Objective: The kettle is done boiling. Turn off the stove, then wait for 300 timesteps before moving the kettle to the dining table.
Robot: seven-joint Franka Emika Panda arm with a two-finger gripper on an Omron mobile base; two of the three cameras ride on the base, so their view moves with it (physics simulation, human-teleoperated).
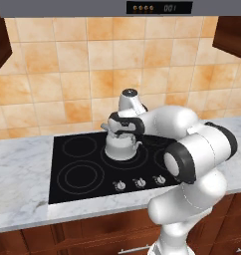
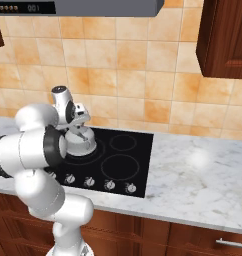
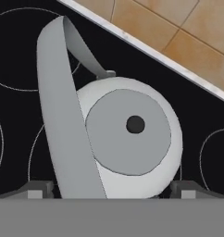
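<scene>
The silver-grey kettle (image 1: 123, 148) (image 2: 81, 143) stands on the middle burner of the black stove (image 1: 82, 172) (image 2: 124, 159). My gripper (image 1: 124, 130) (image 2: 78, 126) hangs open just above it, pointing down. In the hand view the kettle (image 3: 132, 134) lies close below, and its curved handle (image 3: 63, 115) arcs up between my two fingertips (image 3: 37, 190), nearer the left one. Nothing is gripped. Small silver knobs (image 1: 140, 182) (image 2: 109, 185) line the stove's front edge. The dining table is out of view.
A marble counter (image 1: 20, 184) (image 2: 193, 175) flanks the stove, with bare room to its right. Orange tiles (image 2: 133, 75) back it. A hood (image 1: 157, 7) hangs overhead, and a dark wood cabinet (image 2: 225, 40) is at the upper right.
</scene>
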